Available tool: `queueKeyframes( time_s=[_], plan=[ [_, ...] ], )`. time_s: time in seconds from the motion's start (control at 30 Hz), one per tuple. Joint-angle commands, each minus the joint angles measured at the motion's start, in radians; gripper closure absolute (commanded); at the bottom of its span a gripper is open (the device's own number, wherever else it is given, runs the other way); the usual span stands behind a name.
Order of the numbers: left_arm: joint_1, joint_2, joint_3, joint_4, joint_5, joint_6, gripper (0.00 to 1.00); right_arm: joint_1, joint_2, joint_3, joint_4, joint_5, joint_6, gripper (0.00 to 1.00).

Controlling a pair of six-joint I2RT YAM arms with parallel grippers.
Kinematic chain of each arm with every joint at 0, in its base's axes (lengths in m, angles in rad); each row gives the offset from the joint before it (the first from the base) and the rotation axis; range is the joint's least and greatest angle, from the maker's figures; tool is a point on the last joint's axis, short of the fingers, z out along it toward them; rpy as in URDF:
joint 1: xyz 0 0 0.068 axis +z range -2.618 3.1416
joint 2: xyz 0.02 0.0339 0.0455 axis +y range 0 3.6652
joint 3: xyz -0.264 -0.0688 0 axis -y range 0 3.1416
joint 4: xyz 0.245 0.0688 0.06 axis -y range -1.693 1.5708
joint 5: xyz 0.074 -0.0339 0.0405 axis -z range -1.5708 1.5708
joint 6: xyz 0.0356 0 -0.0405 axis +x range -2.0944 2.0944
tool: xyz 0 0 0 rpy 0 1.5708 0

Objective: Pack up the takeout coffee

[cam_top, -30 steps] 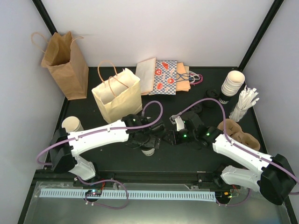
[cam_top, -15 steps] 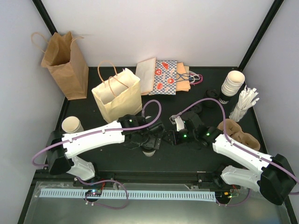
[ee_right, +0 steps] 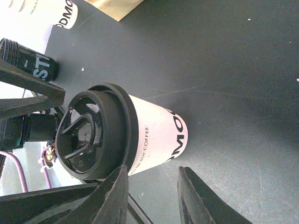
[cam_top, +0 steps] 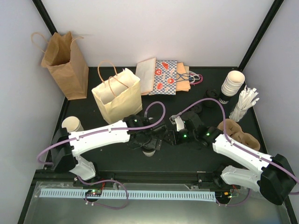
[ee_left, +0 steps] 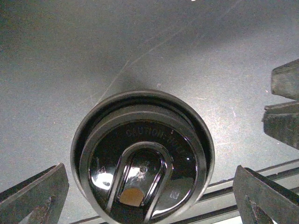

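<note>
Dark worktop (cam_top: 187, 156), cluttered along the back. Lidded cup (ee_left: 142, 156) upright at mid-front, just beside the near edge. Left hand (ee_left: 150, 171) wide open right over it, fingers either side, not touching yet. Right hand (ee_right: 153, 179) narrow, empty, just beside the cup. Could easily tip it or pop the lid with an off-centre squeeze, or clip the right hand on closing. Not much room toward the edge; bare stretch up to the cream bag (cam_top: 117, 95) though.
</note>
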Motion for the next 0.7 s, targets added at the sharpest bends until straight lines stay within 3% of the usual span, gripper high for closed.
queueKeyframes(
  time_s=[0.0, 0.1, 0.43, 0.67],
  plan=[
    [0.007, 0.036, 0.01, -0.009, -0.019, 0.011, 0.01, -0.004, -0.003, -0.015, 0.021, -0.012, -0.007, 0.67],
    [0.006, 0.045, 0.004, -0.003, -0.026, 0.013, 0.03, -0.004, -0.003, -0.014, 0.019, -0.012, -0.008, 0.67],
    [0.007, 0.066, -0.005, -0.004, -0.026, 0.024, 0.24, -0.004, 0.025, -0.024, 0.055, -0.068, 0.005, 0.67],
    [0.006, 0.071, -0.011, -0.012, -0.032, 0.027, 0.28, -0.004, 0.077, -0.048, 0.138, -0.152, 0.042, 0.64]
  ],
)
